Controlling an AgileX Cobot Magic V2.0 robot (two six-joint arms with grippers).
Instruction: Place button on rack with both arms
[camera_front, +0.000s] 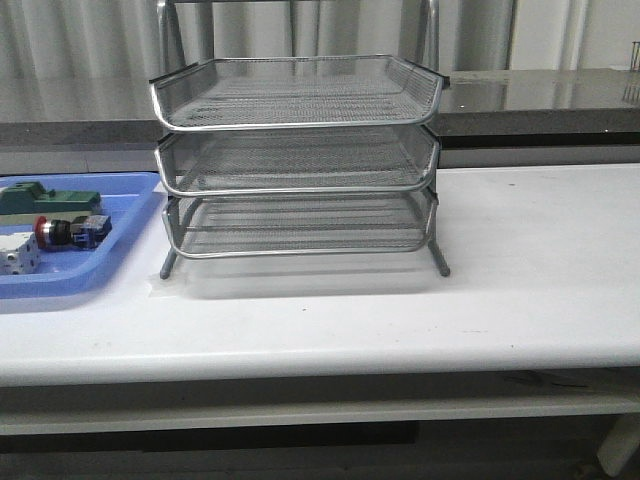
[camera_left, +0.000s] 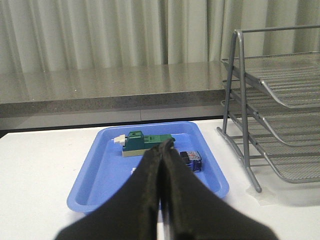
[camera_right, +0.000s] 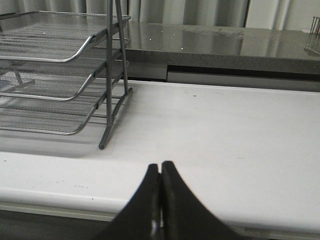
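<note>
white table (camera_front: 540, 260), grey counter (camera_front: 560, 90), pale curtains (camera_left: 100, 30).

Smooth black tapered gripper (camera_left: 162, 150) fingers (camera_right: 150, 200)

Colours and patterns of the tabletop objects.
The three-tier silver wire-mesh rack (camera_front: 297, 160) is showing a fine grid pattern; the flat blue plastic tray (camera_front: 120, 250) is holding the red-headed, black-bodied, blue-backed button (camera_front: 72, 231), a green block (camera_front: 45, 199) and a white cube (camera_front: 18, 254) on the white table (camera_front: 520, 260).

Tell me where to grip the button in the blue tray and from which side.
Grip the button across its black middle, coming from above: it lies on its side in the blue tray, red head toward the white cube, green block close behind.
</note>
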